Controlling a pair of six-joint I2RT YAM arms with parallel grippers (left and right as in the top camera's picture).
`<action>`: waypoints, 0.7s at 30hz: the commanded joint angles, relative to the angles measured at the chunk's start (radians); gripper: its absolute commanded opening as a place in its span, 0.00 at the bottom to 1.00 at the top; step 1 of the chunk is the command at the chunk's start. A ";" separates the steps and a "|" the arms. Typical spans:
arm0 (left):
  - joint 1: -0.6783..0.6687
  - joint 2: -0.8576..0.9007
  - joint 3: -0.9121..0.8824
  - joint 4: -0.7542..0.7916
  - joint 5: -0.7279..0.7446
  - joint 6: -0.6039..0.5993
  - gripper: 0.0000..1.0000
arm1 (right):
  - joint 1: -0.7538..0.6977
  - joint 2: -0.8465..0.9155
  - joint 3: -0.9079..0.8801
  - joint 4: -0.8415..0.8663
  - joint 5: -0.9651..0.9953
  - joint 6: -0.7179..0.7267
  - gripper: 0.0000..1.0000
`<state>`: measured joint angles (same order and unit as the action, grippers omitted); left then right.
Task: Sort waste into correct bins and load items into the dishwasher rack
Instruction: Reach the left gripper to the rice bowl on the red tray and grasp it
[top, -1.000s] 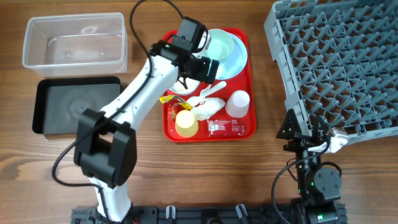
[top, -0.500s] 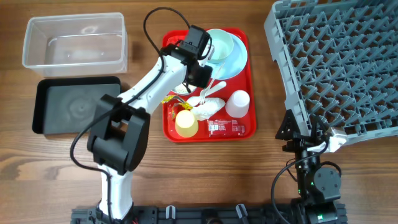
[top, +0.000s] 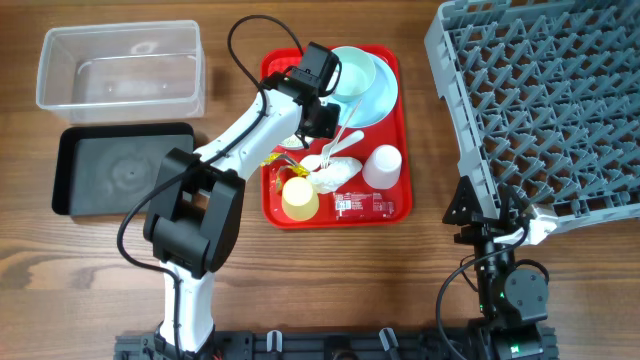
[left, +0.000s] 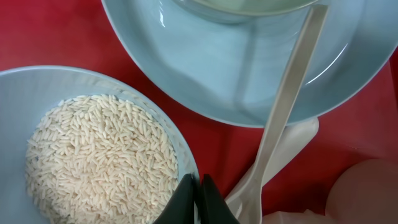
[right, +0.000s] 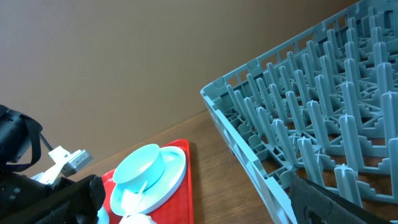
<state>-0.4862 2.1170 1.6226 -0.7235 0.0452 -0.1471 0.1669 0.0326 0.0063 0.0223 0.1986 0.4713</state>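
Observation:
On the red tray (top: 388, 213), my left gripper (top: 318, 121) (left: 195, 200) is shut on the rim of a light blue bowl (left: 177, 134) filled with white rice grains (left: 99, 158). The arm hides most of that bowl from above. Beside it a light blue plate (top: 378, 95) (left: 211, 74) carries the second bowl (top: 350, 68). The white fork (top: 341, 147) (left: 283, 106) leans on the plate's edge. A white cup (top: 382, 166), yellow cup (top: 299, 199), red wrapper (top: 355, 205), yellow wrapper (top: 269, 158) and tissue (top: 336, 178) lie nearby. My right gripper (top: 490, 216) (right: 196, 194) stands open by the dishwasher rack (top: 545, 100) (right: 311, 124).
A clear tub (top: 120, 65) stands at the back left with a black tray (top: 125, 170) in front of it. The grey rack fills the right side, its near corner just above the right arm's base. Bare wood lies between tray and rack.
The left gripper's jaws have closed from wide open onto the rice bowl's rim, after the arm moved down. The right arm has not moved.

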 joint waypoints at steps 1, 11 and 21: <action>-0.005 0.019 0.013 0.001 -0.028 -0.045 0.05 | -0.005 -0.002 -0.001 0.002 -0.021 0.011 1.00; -0.016 0.045 0.012 0.002 -0.029 -0.044 0.19 | -0.005 -0.002 -0.001 0.002 -0.020 0.011 1.00; -0.016 0.057 0.012 0.010 -0.036 -0.045 0.11 | -0.005 -0.002 -0.001 0.002 -0.020 0.010 1.00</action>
<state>-0.4976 2.1490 1.6226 -0.7200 0.0254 -0.1818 0.1669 0.0326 0.0063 0.0223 0.1986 0.4713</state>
